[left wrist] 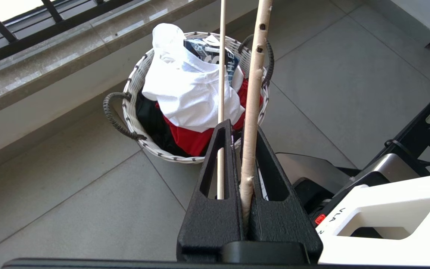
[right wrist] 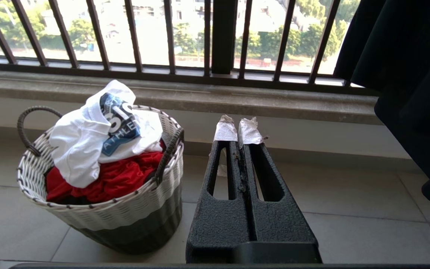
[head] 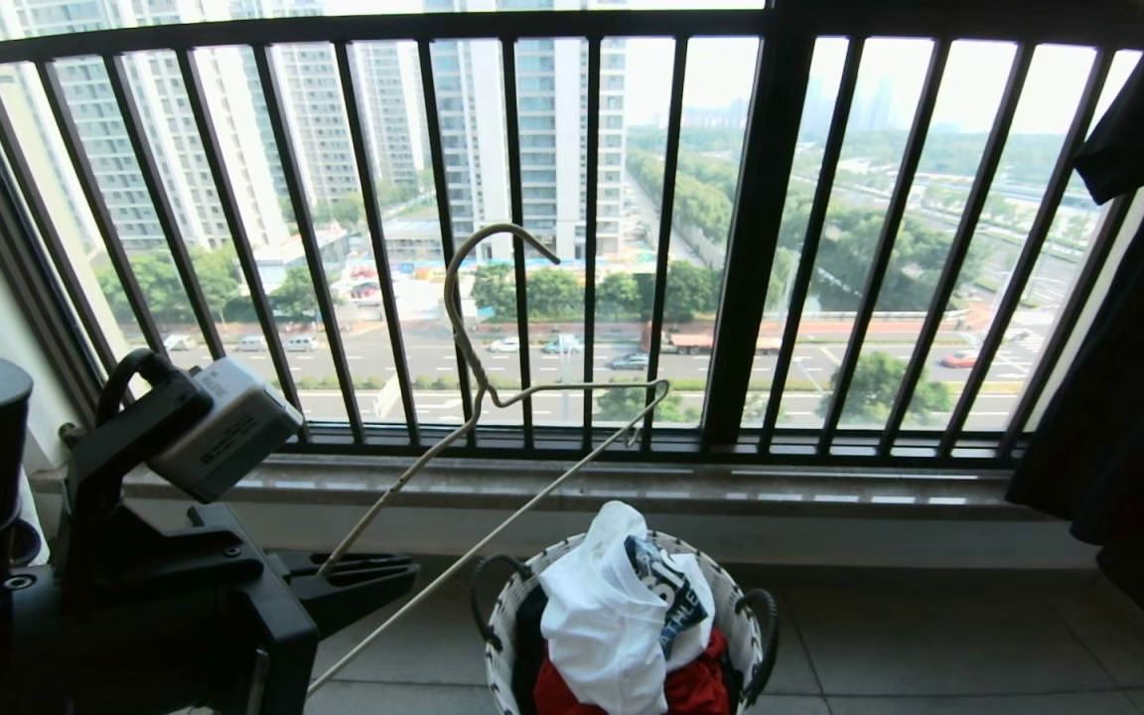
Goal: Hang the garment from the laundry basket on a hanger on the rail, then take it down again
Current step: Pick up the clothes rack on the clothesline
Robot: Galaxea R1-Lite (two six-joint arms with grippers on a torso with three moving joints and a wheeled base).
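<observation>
Our left hand [head: 373,574] sits low at the left of the head view, its black fingers [left wrist: 220,172] pressed together on one arm of the cream wire hanger [head: 478,397]. In the left wrist view we see that thicker arm clamped between the two fingers, while the hanger's thin bottom wire passes behind one finger, seen through its slot. From the grip the hanger slants up and away, its twisted neck and hook standing in front of the black balcony railing [head: 761,238].

Beyond the fingertips and lower down stands the laundry basket [head: 502,621] on the tiled floor [head: 929,645], near the stone ledge [head: 830,487] under the railing. The white garment [head: 602,616] lies heaped on top of it, its navy lettered print showing, with a red cloth [head: 701,690] under it. The hanger's bottom wire crosses in front of the garment in the left wrist view, but we cannot tell that they touch; hand and garment are apart.

Our right hand [right wrist: 237,129] has its fingers shut on nothing, the taped tips meeting, just beside the basket. A dark cloth [head: 1138,328] hangs at the right.
</observation>
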